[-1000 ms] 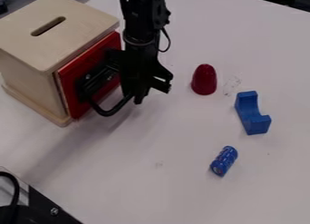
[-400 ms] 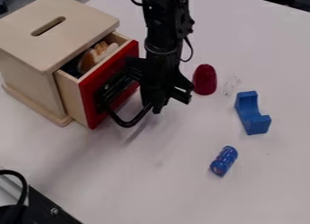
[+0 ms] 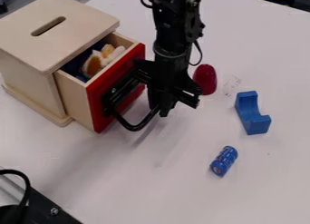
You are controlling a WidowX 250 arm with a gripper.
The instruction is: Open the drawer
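1 drawer (image 3: 96, 100) is projecting from box (image 3: 75, 26) toward lower right, its front's long axis running lower-left to upper-right. Gripper (image 3: 163, 110) is hanging at handle (image 3: 134, 128); jaw opening and hold: cannot tell.

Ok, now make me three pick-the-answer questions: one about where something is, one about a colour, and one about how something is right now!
1. Where is the orange and white toy?
A on the floor
B in the drawer
C by the blue block

2. What colour is the drawer front?
A yellow
B green
C red

3. How is the drawer?
A open
B shut
C upside down

Answers:
1 B: it shows between the drawer's sides.
2 C: the front is red.
3 A: the front stands out from the box.
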